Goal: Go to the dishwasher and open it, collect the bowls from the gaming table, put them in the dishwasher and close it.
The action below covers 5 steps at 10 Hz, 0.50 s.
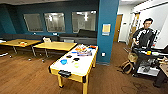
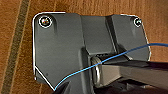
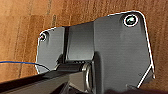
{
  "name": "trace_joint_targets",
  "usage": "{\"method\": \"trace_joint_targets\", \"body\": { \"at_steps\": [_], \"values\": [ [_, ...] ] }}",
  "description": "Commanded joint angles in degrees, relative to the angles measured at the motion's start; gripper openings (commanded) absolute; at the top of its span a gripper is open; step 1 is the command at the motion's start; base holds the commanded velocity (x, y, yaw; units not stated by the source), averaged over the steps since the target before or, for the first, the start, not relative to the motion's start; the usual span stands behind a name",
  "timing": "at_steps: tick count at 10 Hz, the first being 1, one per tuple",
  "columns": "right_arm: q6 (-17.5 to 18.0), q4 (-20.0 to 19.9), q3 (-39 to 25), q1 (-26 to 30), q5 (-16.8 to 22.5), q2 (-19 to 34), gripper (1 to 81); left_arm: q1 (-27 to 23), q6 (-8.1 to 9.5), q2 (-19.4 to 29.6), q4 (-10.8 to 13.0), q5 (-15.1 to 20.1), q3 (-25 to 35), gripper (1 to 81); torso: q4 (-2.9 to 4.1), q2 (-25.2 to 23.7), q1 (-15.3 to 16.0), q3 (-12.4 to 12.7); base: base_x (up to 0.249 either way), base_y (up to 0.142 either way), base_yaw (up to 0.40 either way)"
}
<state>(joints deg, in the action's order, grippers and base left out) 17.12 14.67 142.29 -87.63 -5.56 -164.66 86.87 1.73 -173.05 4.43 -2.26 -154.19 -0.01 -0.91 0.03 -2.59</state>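
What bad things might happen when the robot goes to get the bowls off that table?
The blue bowl and yellow-green bowl sit near black paddles, so a reach might knock those. More clutter lies at the far end of the table. A person with a cart stands close on the right, so a wide turn might bump them.

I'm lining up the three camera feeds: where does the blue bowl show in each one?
Head view: the blue bowl sits on the gaming table, on its white top toward the near end, left of the yellow-green bowl.
Left wrist view: not in it.
Right wrist view: not in it.
Shared landmark: the brown wood floor lies under the table and behind the robot's dark plate in both wrist views.
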Motion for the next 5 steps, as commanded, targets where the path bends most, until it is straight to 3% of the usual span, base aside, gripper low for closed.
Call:
{"method": "trace_joint_targets", "body": {
  "at_steps": [1, 2, 5],
  "values": [
    [-0.15, 0.89, -0.18, 2.67, 2.57, 0.45, 81.1, -2.53, 0.20, 0.15, -0.29, 3.13, 0.11, 81.1, 0.00, 0.00, 0.00, 0.00, 0.143, 0.062, 0.000],
    [-0.15, 0.89, -0.18, 2.67, 2.57, 0.45, 81.1, -2.45, 0.20, 0.06, -0.38, 3.13, 0.11, 81.1, 0.00, 0.00, 0.00, 0.00, 0.144, 0.062, 0.000],
    [-0.15, 0.89, -0.18, 2.67, 2.57, 0.45, 81.1, -2.45, 0.20, 0.06, -0.38, 3.13, 0.11, 81.1, 0.00, 0.00, 0.02, 0.00, 0.143, 0.000, 0.000]
  ]
}}
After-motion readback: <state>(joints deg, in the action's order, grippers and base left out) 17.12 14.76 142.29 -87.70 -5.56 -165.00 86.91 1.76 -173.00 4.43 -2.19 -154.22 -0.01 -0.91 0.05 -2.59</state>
